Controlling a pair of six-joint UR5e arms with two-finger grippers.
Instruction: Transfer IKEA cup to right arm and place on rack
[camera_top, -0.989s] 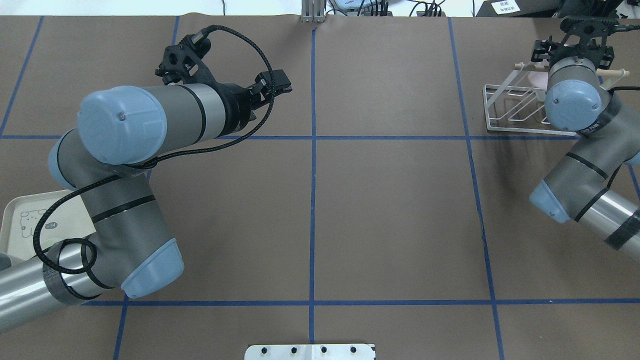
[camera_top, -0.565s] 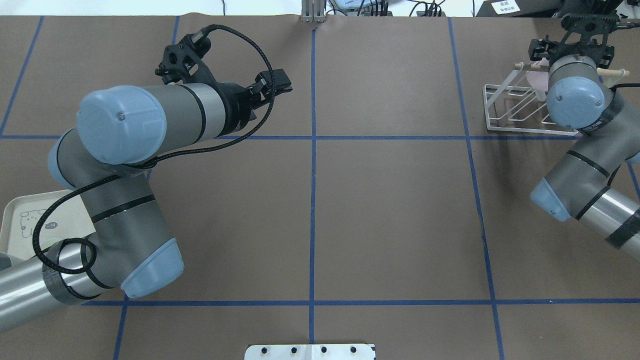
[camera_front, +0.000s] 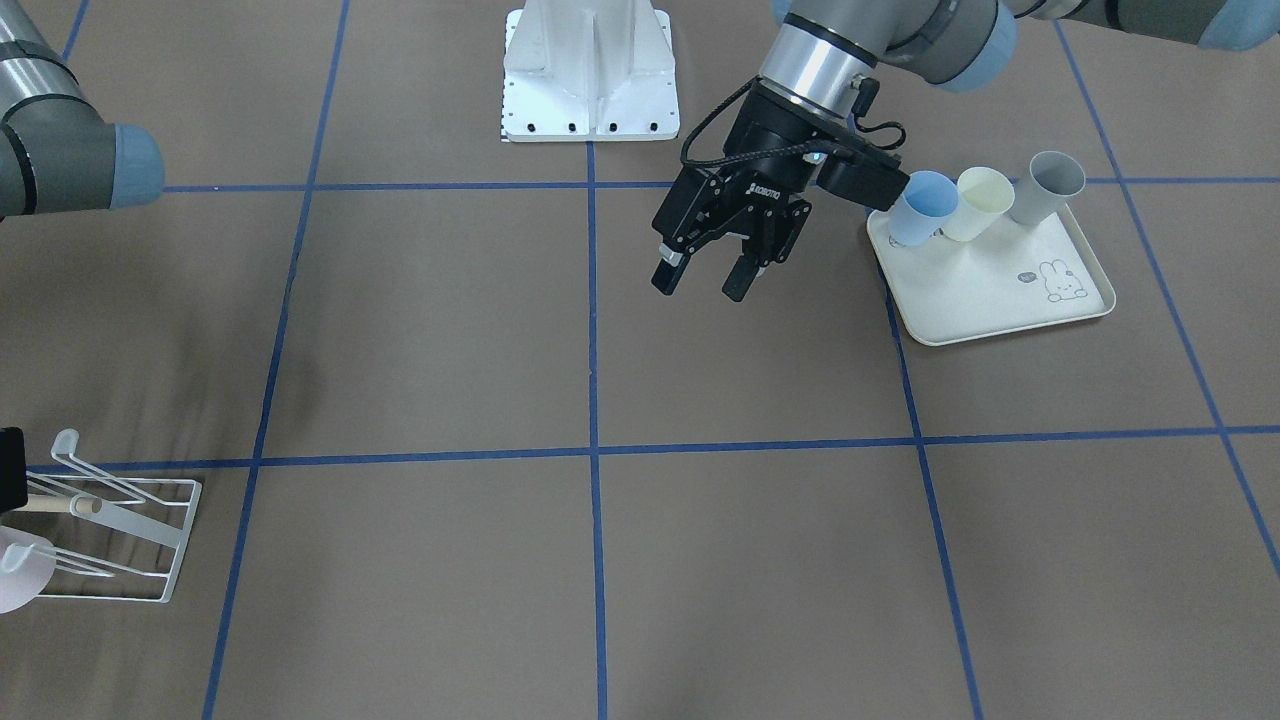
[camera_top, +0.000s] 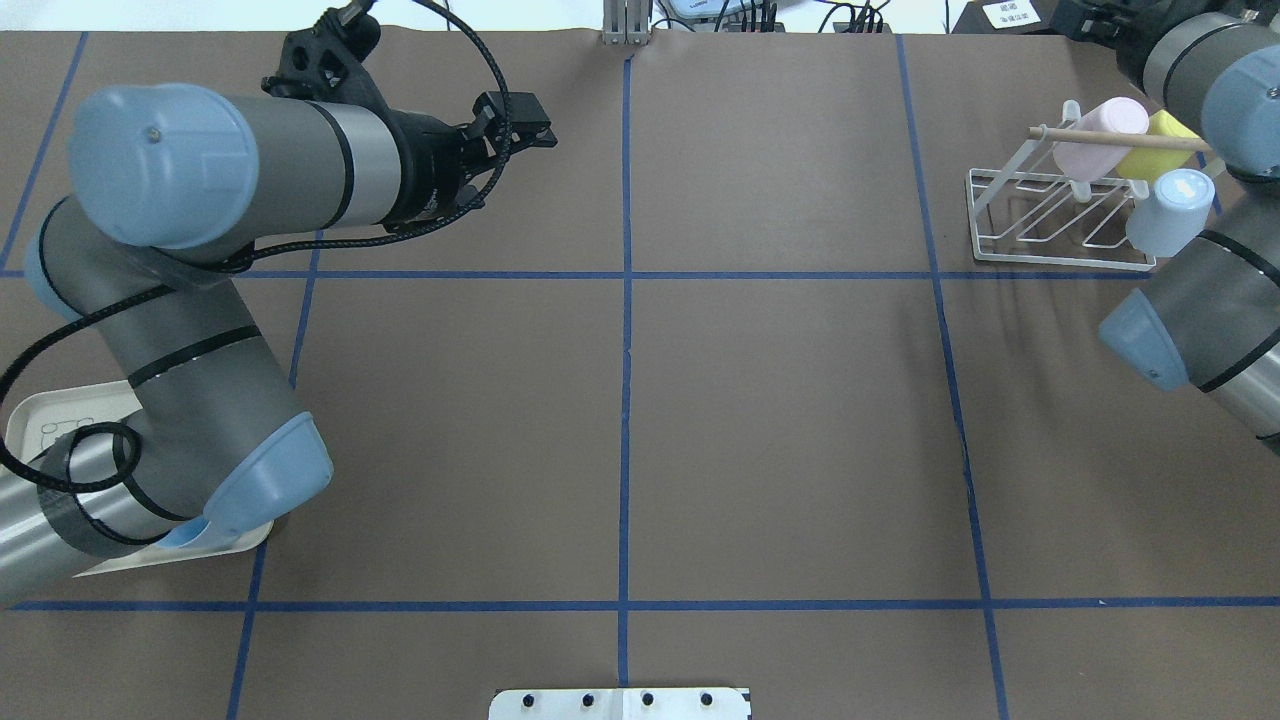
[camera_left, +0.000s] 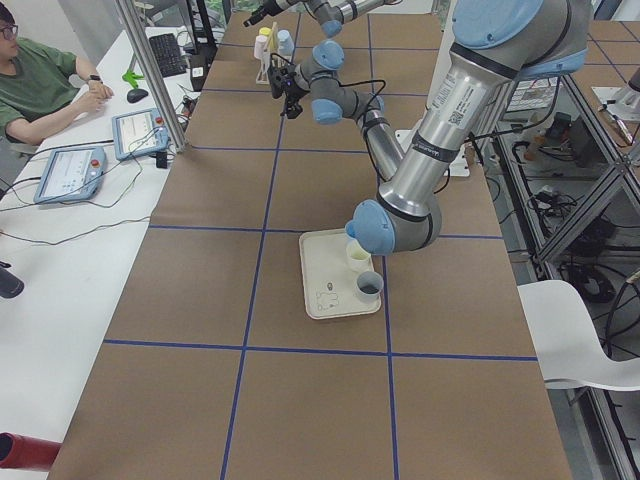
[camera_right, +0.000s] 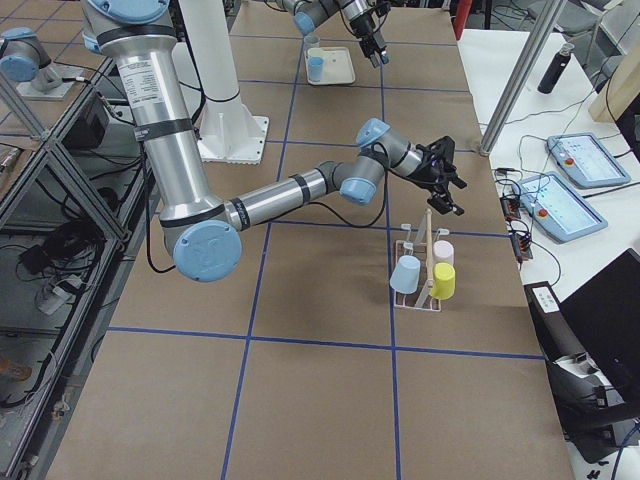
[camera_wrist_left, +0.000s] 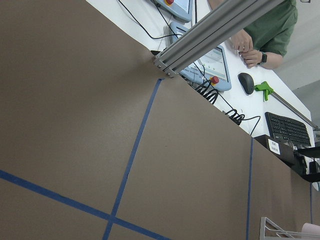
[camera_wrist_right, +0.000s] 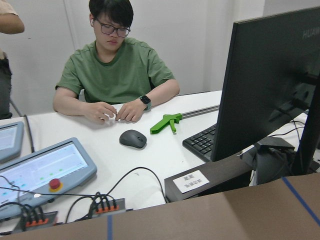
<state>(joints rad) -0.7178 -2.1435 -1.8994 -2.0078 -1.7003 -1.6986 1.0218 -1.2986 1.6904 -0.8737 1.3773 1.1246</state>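
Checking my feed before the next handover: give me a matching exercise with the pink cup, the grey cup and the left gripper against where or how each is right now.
Things:
1. pink cup
2. grey cup
3. left gripper

Places or states:
A. open and empty, above the table
B. on the rack
C. on the tray

Pairs: 1-B, 2-C, 3-A.

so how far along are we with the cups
Done: a pink cup, a yellow cup and a blue cup sit on the rack. In hand: nothing; the left gripper is open and empty near the tray. Left: a second blue cup, a cream cup and a grey cup wait on that tray.
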